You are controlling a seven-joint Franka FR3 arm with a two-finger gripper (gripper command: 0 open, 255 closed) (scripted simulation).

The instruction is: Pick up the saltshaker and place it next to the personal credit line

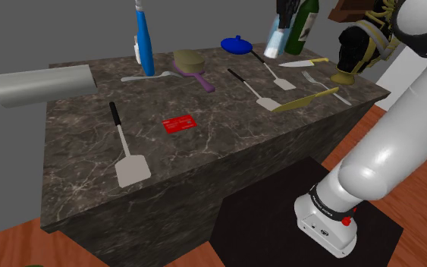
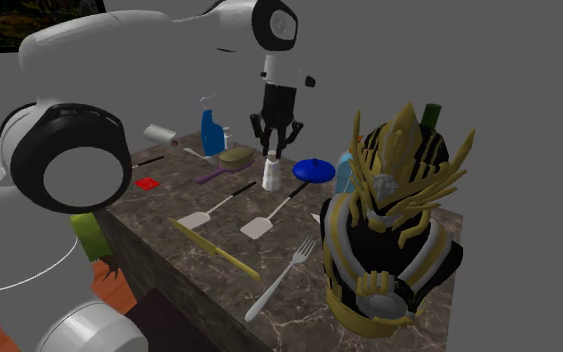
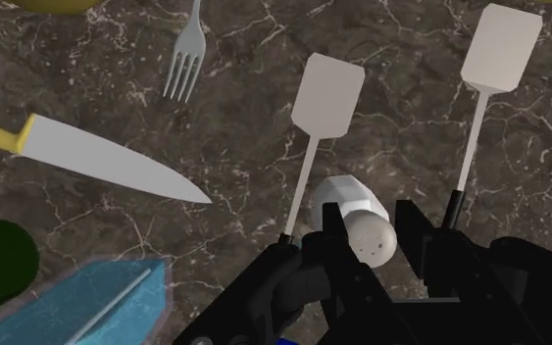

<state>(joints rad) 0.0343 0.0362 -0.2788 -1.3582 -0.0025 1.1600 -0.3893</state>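
the black gripper [image 2: 275, 148] points straight down over the dark marble counter [image 1: 75, 144], its two fingers drawn in close on either side of the speckled cap of the white saltshaker [image 3: 347, 201], so the gripper [image 3: 370, 214] has it clasped by the top. the saltshaker [image 2: 272, 172] hangs upright below the hand, between the olive hairbrush [image 2: 235, 157] and the blue lid [image 2: 312, 170]; whether its base touches the stone cannot be told. just beside it lies the dark handle end of a grey spatula [image 3: 328, 95], with a second spatula [image 3: 501, 47] a little further off, and a yellow-handled knife [image 3: 97, 157] and a fork [image 3: 185, 49] lie nearby. in the shoulder view the saltshaker [image 1: 271, 47] sits toward the counter's far edge under the gripper [image 1: 282, 26], close to a green bottle [image 1: 304, 19]. the red card [image 1: 179, 123] lies flat near the middle of the counter, well apart from the saltshaker, with the hairbrush [image 1: 191, 62] between them.
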